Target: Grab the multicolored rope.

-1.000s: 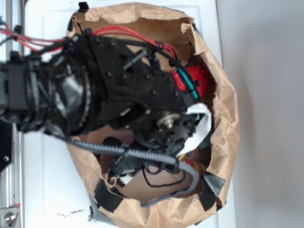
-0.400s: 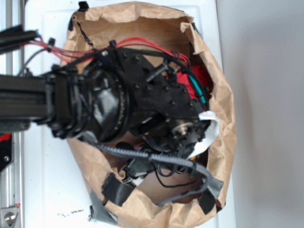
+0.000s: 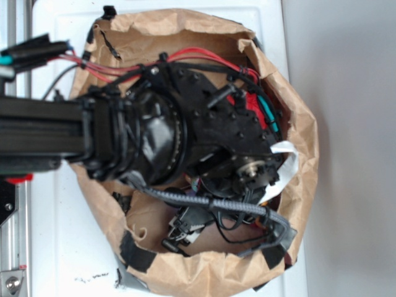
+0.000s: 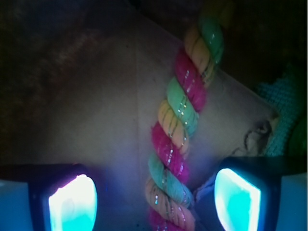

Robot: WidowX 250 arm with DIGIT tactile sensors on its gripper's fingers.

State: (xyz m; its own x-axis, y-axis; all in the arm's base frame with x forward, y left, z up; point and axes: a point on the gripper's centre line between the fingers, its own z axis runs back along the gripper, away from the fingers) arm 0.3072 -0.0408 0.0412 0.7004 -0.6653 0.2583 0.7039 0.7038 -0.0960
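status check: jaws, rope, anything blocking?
Gripper open, jaws either side of the twisted red, yellow and green rope. Rope lies on brown paper bag floor, not gripped yet. Nothing between jaws and rope.

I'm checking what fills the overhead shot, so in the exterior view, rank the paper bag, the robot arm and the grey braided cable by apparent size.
1. Brown paper bag
2. Black robot arm, though it sits nearer the camera, so this ranking is unsure
3. Grey braided cable, clearly smallest

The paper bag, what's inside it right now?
Inside the paper bag, the wrist view shows the multicolored rope lying between the open gripper fingers. In the exterior view, the arm covers most of the contents.
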